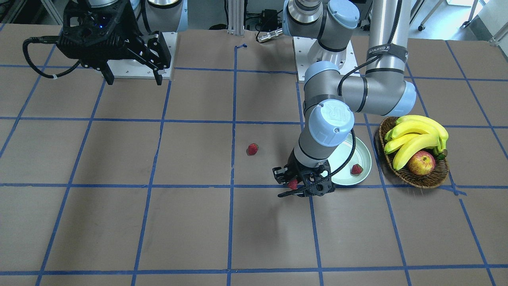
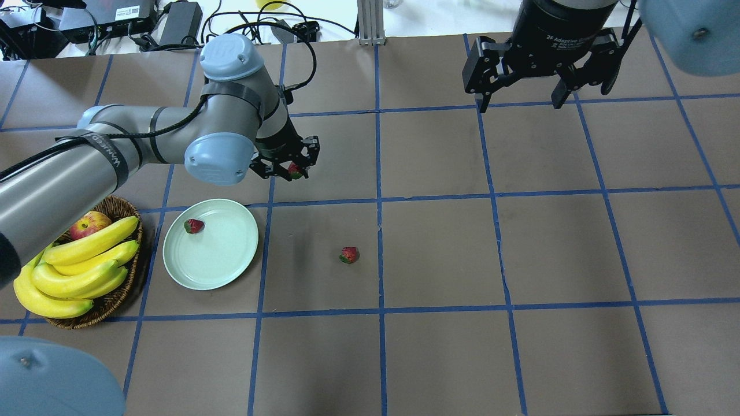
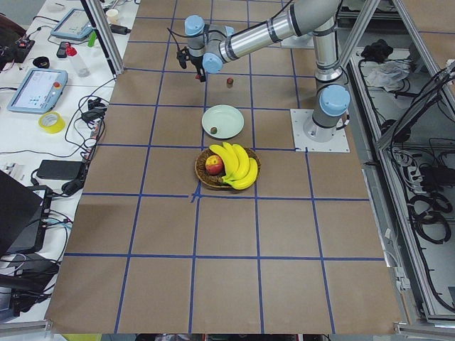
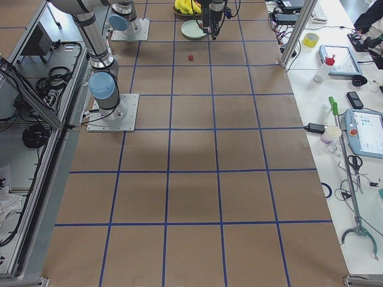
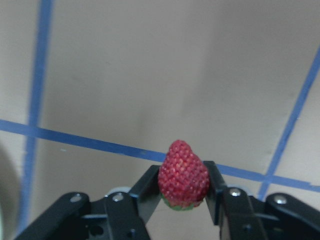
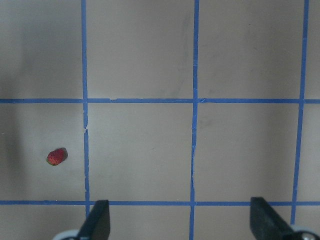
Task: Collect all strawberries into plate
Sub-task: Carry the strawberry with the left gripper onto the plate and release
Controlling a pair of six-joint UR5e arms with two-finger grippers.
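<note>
Left gripper (image 2: pixel 291 166): jaws clamped on one held strawberry (image 5: pixel 183 179), red tip out, green cap down between the pads. It sits just past the plate (image 2: pixel 226 267) rim, on the side away from the robot, not over the plate. The berry is clear of the table.

Second strawberry (image 2: pixel 194 226) lies inside the plate, near the rim on the basket side. Third strawberry (image 2: pixel 349 255) lies loose on the table (image 2: pixel 520 242), well apart from the plate, on the side toward the right arm.

Right gripper (image 2: pixel 520 105): jaws apart and empty, high over the table and far from the plate.

In the front view, the left arm's wrist and elbow hang over the plate and hide part of it.

A wicker basket (image 2: pixel 118 299) sits just beside the plate on the side away from the loose berry, holding bananas (image 2: pixel 87 267) and an apple (image 2: pixel 88 224).

The table is brown and matte, with a blue tape grid (image 2: pixel 378 196).

Side benches past the table edge hold tablets (image 3: pixel 39 89), a yellow tape roll (image 3: pixel 51 121) and cables.
</note>
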